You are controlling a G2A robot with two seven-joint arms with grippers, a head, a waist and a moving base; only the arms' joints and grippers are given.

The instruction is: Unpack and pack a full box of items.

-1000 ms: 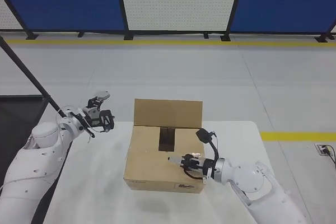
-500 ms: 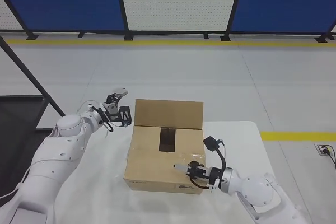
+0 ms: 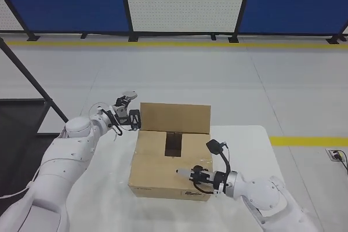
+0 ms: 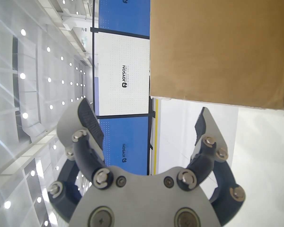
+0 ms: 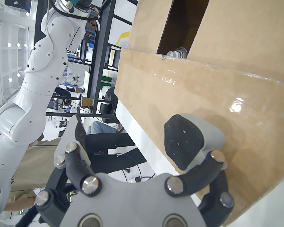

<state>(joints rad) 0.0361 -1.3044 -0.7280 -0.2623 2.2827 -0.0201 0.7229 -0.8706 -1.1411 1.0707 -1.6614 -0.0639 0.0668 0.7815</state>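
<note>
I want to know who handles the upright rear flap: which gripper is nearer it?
Left. The left gripper is just beside one end of the upright rear flap; the right gripper is at the front flap, across the top.

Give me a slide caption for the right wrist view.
Open right gripper at the taped flap of the box, with items visible through the gap between flaps.

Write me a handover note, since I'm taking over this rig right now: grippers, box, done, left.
Left gripper: open, empty, by one end of the raised rear flap of the brown cardboard box.
Right gripper: open, above the front flap, not clamped.
Box sits on the white table; container tops show through the centre gap.
Done: front and side flaps folded in.
Left: fold the rear flap down to close the box.
</note>
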